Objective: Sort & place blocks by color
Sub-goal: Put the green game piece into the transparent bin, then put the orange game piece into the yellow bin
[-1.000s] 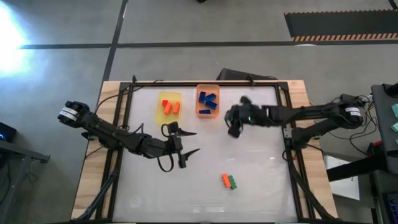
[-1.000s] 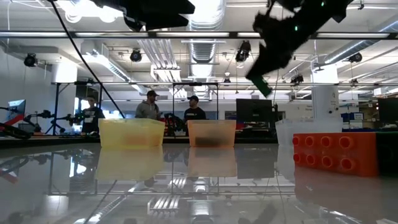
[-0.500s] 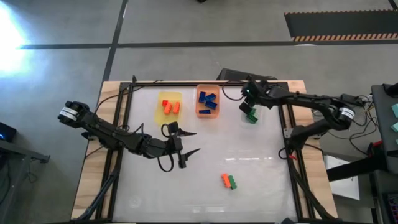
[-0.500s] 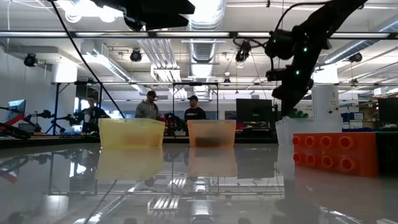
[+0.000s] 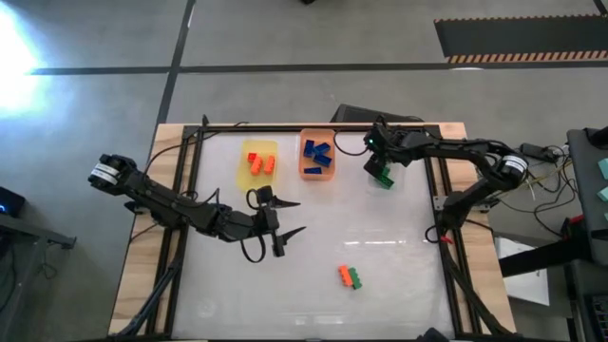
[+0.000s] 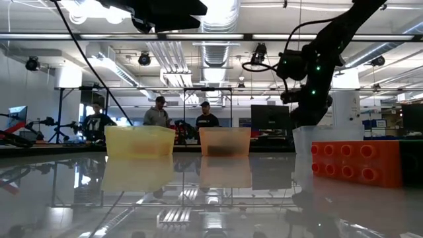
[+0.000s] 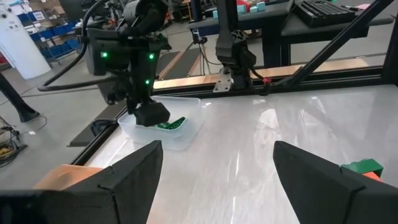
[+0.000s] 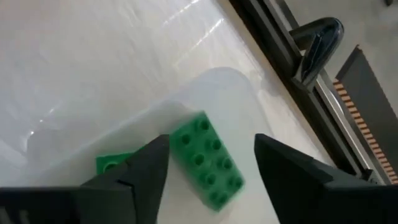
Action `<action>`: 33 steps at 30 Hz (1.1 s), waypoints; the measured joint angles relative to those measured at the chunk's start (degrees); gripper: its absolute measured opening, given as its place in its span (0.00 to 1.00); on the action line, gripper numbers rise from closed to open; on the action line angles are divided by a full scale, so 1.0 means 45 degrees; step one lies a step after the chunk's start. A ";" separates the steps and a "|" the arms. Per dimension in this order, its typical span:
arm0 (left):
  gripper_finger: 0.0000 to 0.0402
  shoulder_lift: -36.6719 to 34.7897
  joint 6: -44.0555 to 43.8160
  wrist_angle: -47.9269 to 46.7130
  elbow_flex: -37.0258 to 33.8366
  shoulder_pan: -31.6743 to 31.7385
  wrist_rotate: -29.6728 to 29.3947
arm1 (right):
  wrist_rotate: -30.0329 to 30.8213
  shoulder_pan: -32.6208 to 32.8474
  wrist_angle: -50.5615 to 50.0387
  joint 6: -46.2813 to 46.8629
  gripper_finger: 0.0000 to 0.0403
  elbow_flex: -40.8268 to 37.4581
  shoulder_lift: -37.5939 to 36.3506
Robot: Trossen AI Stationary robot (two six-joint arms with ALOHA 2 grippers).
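Observation:
My right gripper [image 5: 380, 160] hangs open over the clear tray [image 5: 391, 186] at the table's far right. In the right wrist view its fingers stand on either side of a green block [image 8: 206, 160] lying in that tray [image 8: 230, 93], beside a second green block [image 8: 111, 164]. Orange blocks [image 5: 258, 162] lie in the yellow tray [image 5: 243, 171], and blue blocks [image 5: 316, 152] in the orange tray [image 5: 306, 174]. One orange and one green block [image 5: 349, 276] rest side by side on the table's near middle. My left gripper [image 5: 296, 217] waits open at the table's left centre.
The three trays stand in a row along the far edge. A dark frame [image 5: 432, 190] runs round the white table top. Bare table lies between the trays and the two loose blocks. People [image 6: 158, 114] stand in the room beyond the table.
My right gripper has swung from the table's middle toward the far right, carrying a green block, and come down over the clear tray. The block no longer shows in its fingers in the low view and now lies in the tray.

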 joint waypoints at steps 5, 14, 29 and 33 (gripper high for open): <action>0.72 0.0040 -0.0005 0.0011 0.0000 0.0000 0.0000 | -0.0028 0.0084 -0.0028 0.0233 0.61 0.0000 -0.0359; 0.72 0.0068 -0.0019 0.0002 0.0000 0.0000 -0.0002 | -0.2438 0.1379 -0.0122 0.2352 0.56 0.0000 -0.2524; 0.72 0.0073 -0.0019 0.0010 0.0000 0.0000 0.0000 | -0.5103 0.7470 0.1741 0.8360 0.54 0.0005 -0.4336; 0.72 0.0073 -0.0015 0.0011 0.0000 0.0000 0.0000 | -0.5090 0.8950 0.2490 0.9687 0.54 0.0005 -0.3980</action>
